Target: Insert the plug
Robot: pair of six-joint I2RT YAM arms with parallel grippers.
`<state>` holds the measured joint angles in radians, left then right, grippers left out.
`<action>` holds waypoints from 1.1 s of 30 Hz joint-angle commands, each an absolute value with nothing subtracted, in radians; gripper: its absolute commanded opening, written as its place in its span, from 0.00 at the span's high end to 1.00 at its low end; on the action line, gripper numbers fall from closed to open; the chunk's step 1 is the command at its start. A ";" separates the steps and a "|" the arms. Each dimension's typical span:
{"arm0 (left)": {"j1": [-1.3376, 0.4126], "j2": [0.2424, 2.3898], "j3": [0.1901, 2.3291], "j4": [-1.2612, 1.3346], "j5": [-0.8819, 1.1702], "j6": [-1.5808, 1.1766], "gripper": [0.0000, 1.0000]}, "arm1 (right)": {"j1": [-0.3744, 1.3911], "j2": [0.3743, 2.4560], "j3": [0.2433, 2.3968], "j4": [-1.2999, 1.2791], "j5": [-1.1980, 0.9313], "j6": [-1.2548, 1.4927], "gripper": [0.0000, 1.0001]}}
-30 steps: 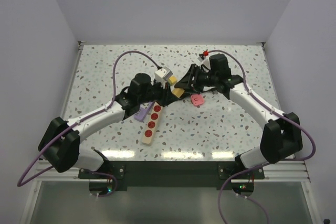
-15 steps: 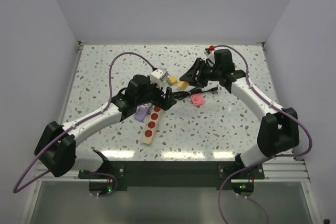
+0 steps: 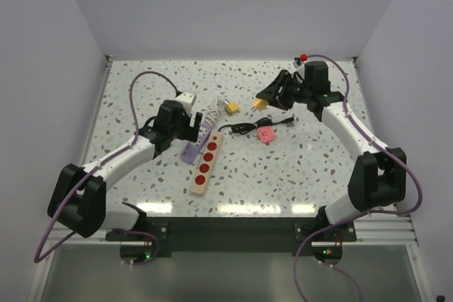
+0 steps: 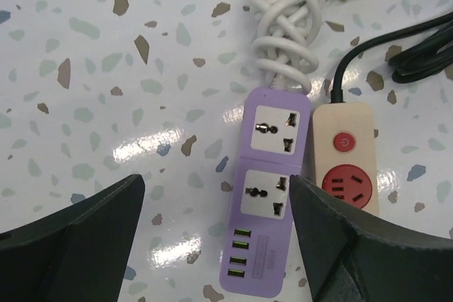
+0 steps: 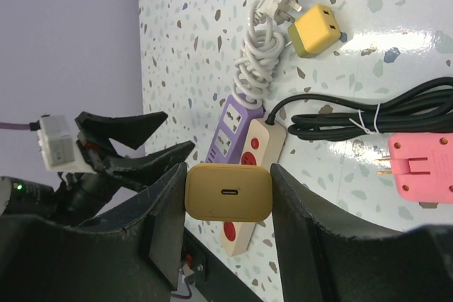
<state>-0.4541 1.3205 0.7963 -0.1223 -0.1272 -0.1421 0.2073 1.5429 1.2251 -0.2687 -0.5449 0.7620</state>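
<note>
Currently gripping the tan plug [image 5: 228, 192] in the right end effector [image 3: 265, 100], pinched between both fingers [image 5: 166, 224], USB port face toward the wrist camera. Holding it up off the counter [image 3: 297, 175], over the far right part, near the yellow adapter [image 3: 231, 108] and beyond the pink plug [image 3: 266, 134]. Not seated in any socket yet.

Left end effector [image 4: 212, 199]: spread wide, empty, hovering over the purple power strip [image 4: 272, 182], touching nothing. On that strip: two universal sockets plus a row of green USB ports, with the white cord [image 4: 283, 26] bundled in a coil at its far end.

Lying right alongside it, touching: beige power strip [image 3: 205, 164] with red sockets and a red switch. Running out of the beige strip's far end: black cable [image 3: 244, 129], bundled and tied, lying between yellow adapter and pink plug.

The tan plug's prongs stick out away from the fingers.
</note>
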 commanded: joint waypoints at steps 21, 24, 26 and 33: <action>-0.459 1.434 0.753 -0.144 0.003 -0.106 0.12 | 0.199 1.428 1.174 -0.232 -0.554 0.752 1.00; -0.460 1.476 0.770 -0.155 0.002 -0.107 0.12 | 0.199 1.408 1.157 -0.233 -0.551 0.750 1.00; -0.463 1.489 0.772 -0.156 0.003 -0.104 0.13 | 0.199 1.398 1.149 -0.235 -0.549 0.750 1.00; -0.492 1.535 0.778 -0.123 0.017 -0.083 0.36 | 0.199 1.364 1.117 -0.242 -0.538 0.746 1.00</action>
<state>-0.4744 1.5150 0.7406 -0.1524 -0.0040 -0.1093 0.2024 1.4059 1.1297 -0.2680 -0.5407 0.7582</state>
